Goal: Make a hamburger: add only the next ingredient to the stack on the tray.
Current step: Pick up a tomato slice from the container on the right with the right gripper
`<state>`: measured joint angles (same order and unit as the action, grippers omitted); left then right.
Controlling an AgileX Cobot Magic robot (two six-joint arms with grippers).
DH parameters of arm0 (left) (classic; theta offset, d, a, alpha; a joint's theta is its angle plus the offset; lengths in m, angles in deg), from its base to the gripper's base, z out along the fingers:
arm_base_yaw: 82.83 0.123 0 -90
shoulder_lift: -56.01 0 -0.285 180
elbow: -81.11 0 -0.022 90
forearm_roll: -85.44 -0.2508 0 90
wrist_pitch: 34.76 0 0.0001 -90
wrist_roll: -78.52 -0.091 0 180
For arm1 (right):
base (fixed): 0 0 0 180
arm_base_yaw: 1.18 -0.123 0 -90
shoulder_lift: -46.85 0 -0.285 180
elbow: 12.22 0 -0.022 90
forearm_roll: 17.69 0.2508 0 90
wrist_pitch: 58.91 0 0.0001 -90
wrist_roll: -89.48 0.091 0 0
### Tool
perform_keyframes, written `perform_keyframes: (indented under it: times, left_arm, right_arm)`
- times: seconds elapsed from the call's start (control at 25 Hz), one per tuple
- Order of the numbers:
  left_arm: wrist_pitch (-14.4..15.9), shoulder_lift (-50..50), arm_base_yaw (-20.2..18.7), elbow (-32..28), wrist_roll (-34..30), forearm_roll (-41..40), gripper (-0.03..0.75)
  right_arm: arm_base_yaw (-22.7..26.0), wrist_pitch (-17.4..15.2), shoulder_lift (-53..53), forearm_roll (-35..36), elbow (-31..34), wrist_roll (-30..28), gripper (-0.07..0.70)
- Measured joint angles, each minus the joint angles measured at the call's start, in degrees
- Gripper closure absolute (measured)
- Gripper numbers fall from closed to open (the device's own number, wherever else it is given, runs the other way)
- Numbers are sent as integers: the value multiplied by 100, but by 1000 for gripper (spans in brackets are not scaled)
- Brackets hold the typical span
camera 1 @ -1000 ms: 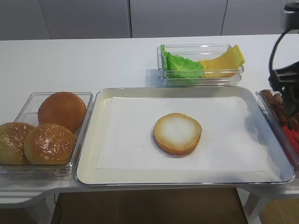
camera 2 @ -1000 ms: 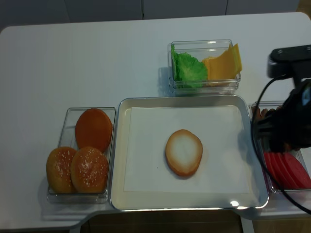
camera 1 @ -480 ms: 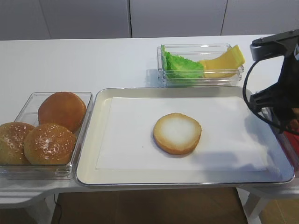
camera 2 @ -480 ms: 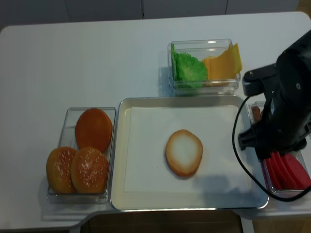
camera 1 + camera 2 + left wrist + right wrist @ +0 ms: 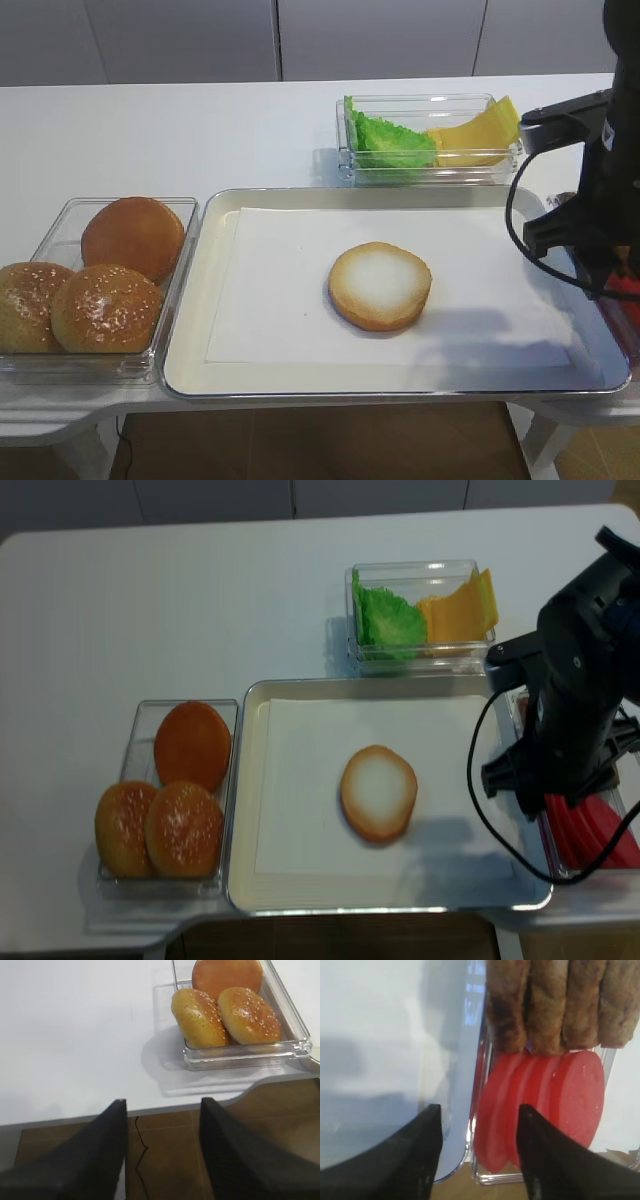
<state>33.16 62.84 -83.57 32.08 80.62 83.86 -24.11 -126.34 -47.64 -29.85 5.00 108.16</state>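
Right tool [image 5: 479,1152]: spread, holding nothing, above the tray [image 5: 457,1085] edge beside the tomato slices [image 5: 545,1105].
Left tool [image 5: 162,1147]: spread, empty.
Bun half [image 5: 380,285]: bare on the tray.

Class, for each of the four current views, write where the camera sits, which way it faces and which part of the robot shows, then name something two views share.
Exterior high: in front of the table, angled down at the tray and bun half; right arm at right.
Realsense: overhead, nearly straight down; right arm beside the tomato slices.
Right wrist: on the right arm, facing down; open fingers above the tray edge and slices.
Left wrist: off the table's edge, facing three buns; open fingers over the floor.
Shared: the exterior high and realsense views show the bun half.
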Motion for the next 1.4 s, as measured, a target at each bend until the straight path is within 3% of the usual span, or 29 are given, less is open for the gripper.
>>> perform_keyframes:
  times: [0.24, 1.0, 1.4]
  left_arm:
    - [0, 0, 0, 0, 0, 0, 367]
    - [0, 0, 0, 0, 0, 0, 367]
    - [0, 0, 0, 0, 0, 0, 367]
  right_arm:
    - [0, 11, -33, -129, 0, 0, 347]
    - [0, 123, -185, -187, 0, 0, 359]
    - [-9, 123, -220, -292, 0, 0, 417]
